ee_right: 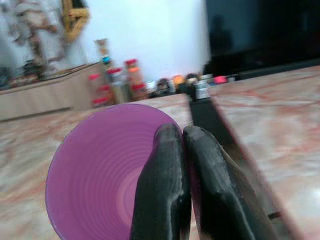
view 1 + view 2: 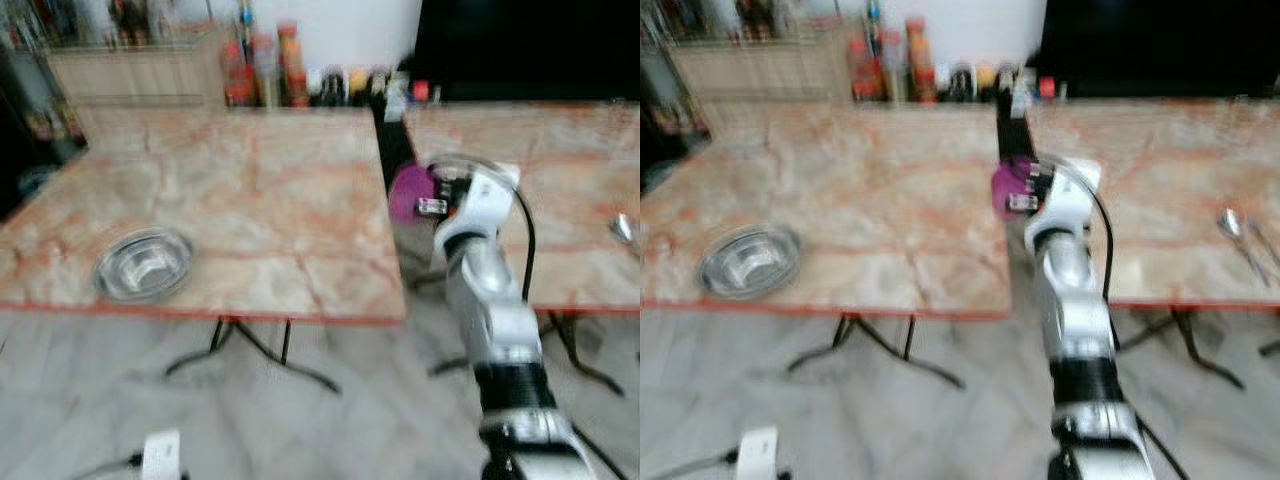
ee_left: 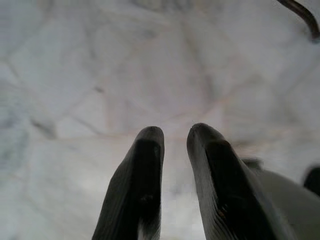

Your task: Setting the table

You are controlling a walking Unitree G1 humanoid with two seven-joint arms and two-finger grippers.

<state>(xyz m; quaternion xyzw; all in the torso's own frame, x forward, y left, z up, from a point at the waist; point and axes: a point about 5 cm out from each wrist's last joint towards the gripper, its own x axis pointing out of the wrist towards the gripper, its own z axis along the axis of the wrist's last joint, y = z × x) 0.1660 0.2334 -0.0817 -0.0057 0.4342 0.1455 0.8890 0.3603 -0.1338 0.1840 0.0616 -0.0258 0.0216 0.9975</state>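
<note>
A: Where's the purple bowl (image 1: 102,170)?
B: In the right gripper (image 1: 182,137), fingers pinched tight on its rim, held up by the gap between the two marble tables (image 2: 250,200), just off the left table's right edge.
A: Left gripper (image 3: 172,135)?
B: Hanging over the floor, fingers a bit apart, holding nothing.
A: Anything else on the left table?
B: Steel bowl (image 2: 143,264) near its front edge. Spoon (image 2: 1230,224) lies on the other table.

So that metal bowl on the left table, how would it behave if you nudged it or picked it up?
The metal bowl looks thin and shiny, so it is probably light and would likely slide on the smooth marble table rather than tip, being wide and low. Its slick rim may slip in a pincer. It sits near the table's front edge, so a push could send it off.
</note>
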